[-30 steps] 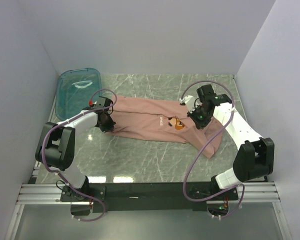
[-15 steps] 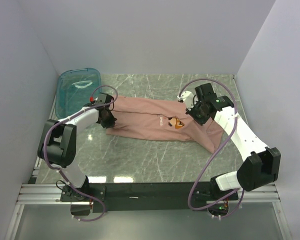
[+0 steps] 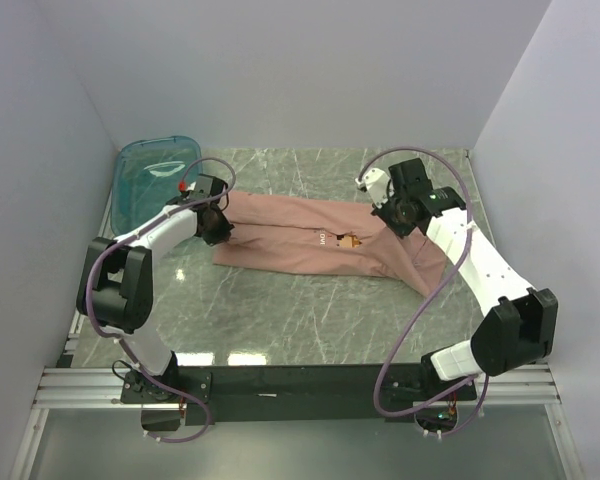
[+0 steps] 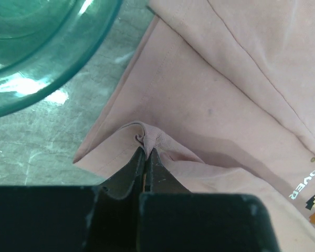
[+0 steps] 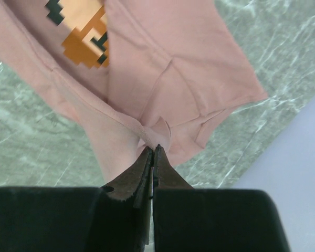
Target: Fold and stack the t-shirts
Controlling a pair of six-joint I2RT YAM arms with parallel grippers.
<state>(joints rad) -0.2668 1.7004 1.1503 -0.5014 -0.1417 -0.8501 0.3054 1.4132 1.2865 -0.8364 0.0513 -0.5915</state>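
A dusty-pink t-shirt (image 3: 300, 240) lies across the middle of the marble table, partly folded lengthwise, its pixel-figure print (image 3: 348, 240) still showing. My left gripper (image 3: 218, 228) is shut on a pinch of cloth at the shirt's left end; the wrist view shows the fabric (image 4: 210, 105) bunched between the closed fingertips (image 4: 147, 152). My right gripper (image 3: 398, 212) is shut on the shirt's edge at the right end, lifting it; its wrist view shows the pink cloth (image 5: 163, 68) hanging from the closed tips (image 5: 153, 148), with the print (image 5: 81, 39) above.
A teal see-through tub (image 3: 155, 180) stands at the far left corner, close to the left gripper, and shows in the left wrist view (image 4: 37, 58). Grey walls enclose the table (image 3: 310, 310) on three sides.
Both grippers have moved toward the back of the table, carrying the shirt's near edge over itself. The shirt is now narrower and the print is partly covered.
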